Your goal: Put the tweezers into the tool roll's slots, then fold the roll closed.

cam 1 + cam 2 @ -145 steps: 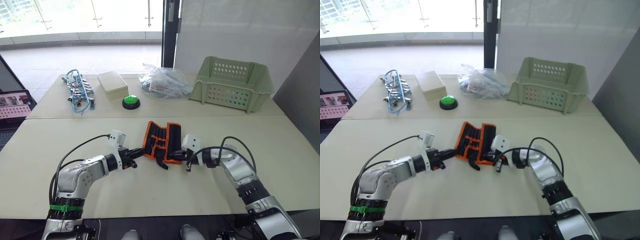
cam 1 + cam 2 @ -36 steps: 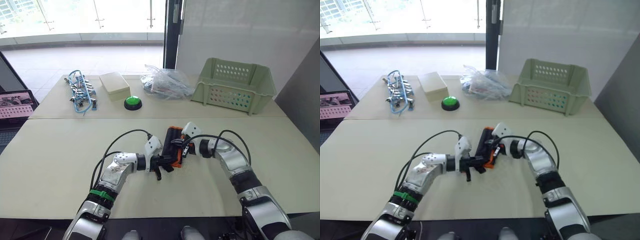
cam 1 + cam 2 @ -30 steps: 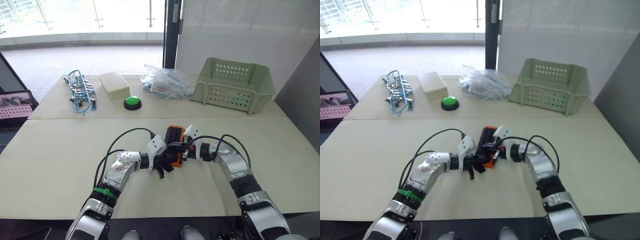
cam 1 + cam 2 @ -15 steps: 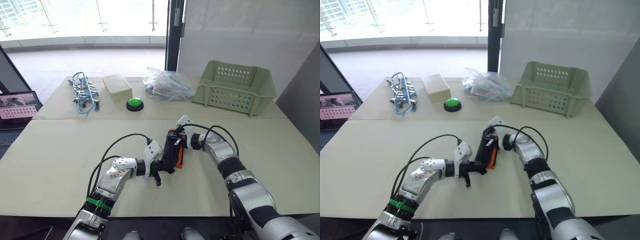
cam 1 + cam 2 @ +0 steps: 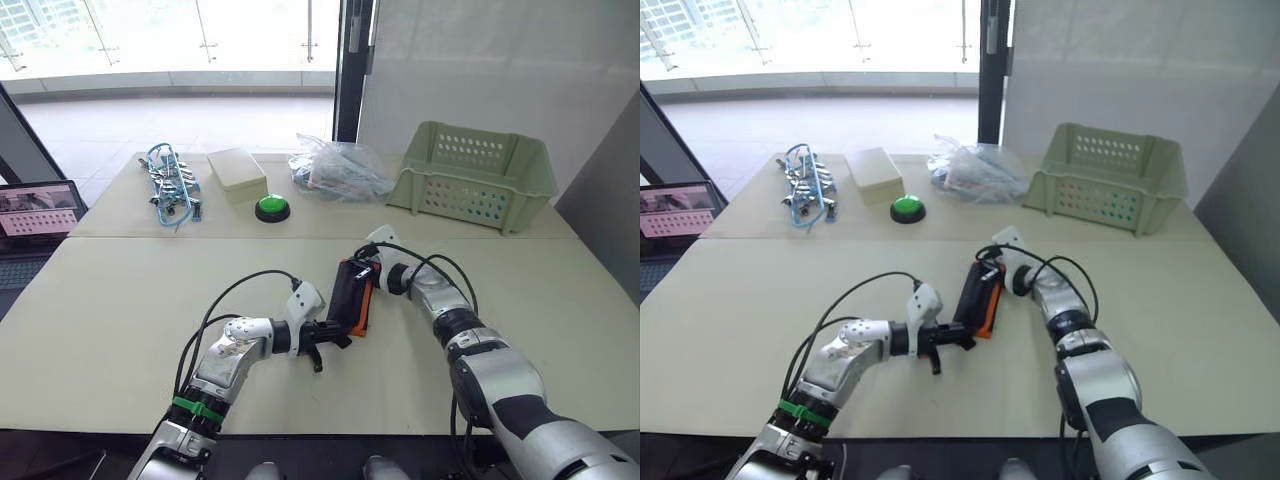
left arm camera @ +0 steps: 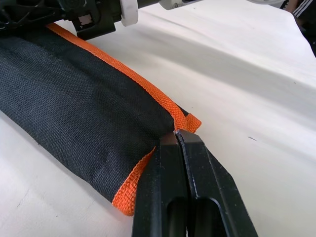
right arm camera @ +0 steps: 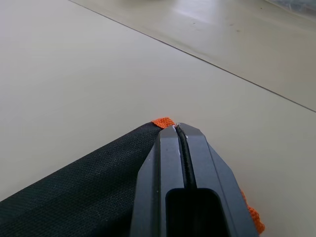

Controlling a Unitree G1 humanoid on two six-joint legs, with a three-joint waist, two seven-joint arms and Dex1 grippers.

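Observation:
The tool roll (image 5: 350, 298) lies folded into a narrow black bundle with orange edging at mid table, running from near to far. My left gripper (image 5: 331, 334) is shut on the tool roll's near corner, its tips (image 6: 176, 134) pinching the orange edge of the black fabric (image 6: 74, 113). At the far end my right gripper (image 5: 362, 263) is shut on the tool roll, tips (image 7: 175, 129) at the orange corner of the fabric (image 7: 74, 192). A small black strap (image 5: 316, 360) sticks out beside the left gripper. The tweezers are hidden.
Along the far table stand a pale green perforated basket (image 5: 470, 175), a clear plastic bag (image 5: 340, 170), a green button (image 5: 271, 207), a beige box (image 5: 237, 173) and a blue-and-silver bundle of clips (image 5: 170, 185). A laptop screen (image 5: 35, 205) sits off the left edge.
The roll, spread partly open 4.8 s ago, now lies folded narrow. Both grippers have come together onto its two ends, and the right one has moved well away from the near right side to the far end.

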